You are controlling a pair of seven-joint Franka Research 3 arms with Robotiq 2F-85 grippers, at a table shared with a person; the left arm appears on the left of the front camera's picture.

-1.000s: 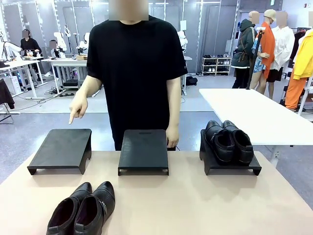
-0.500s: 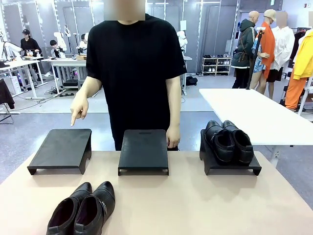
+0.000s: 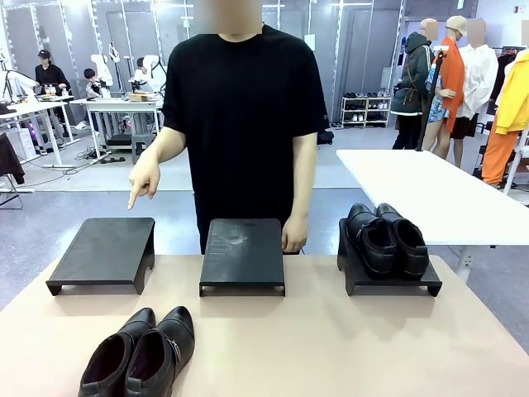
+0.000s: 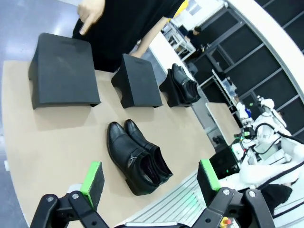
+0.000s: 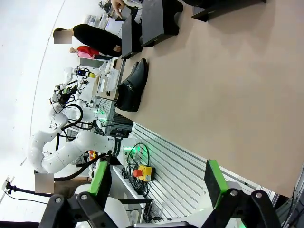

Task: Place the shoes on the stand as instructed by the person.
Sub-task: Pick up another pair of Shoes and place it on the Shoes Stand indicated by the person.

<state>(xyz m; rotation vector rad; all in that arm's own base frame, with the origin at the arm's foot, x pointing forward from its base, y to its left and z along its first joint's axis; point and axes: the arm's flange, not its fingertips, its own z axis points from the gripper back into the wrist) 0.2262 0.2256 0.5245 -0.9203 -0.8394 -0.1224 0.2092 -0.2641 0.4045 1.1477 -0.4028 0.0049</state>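
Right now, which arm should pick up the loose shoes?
Left, likely. The shoes lie near-left, just ahead of the open left gripper, and the person's hand points at the left stand.

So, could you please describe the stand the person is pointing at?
On the beige table, look along the far edge to the robot's left end. The matte black sloped stand there is bare, unlike the right-hand black stand, and alone sits below the person's pointing hand.

— How do the stands sit?
— In a row across the far bench (image 3: 331,347): left stand (image 3: 103,252), middle stand (image 3: 242,252), right stand (image 3: 393,285).
— And the shoes?
— One pair (image 3: 387,238) on the right stand, the other pair (image 3: 140,351) near left, before the left stand.
— The person (image 3: 244,124)?
— Behind the middle stand, one hand (image 3: 145,178) raised behind the left stand.
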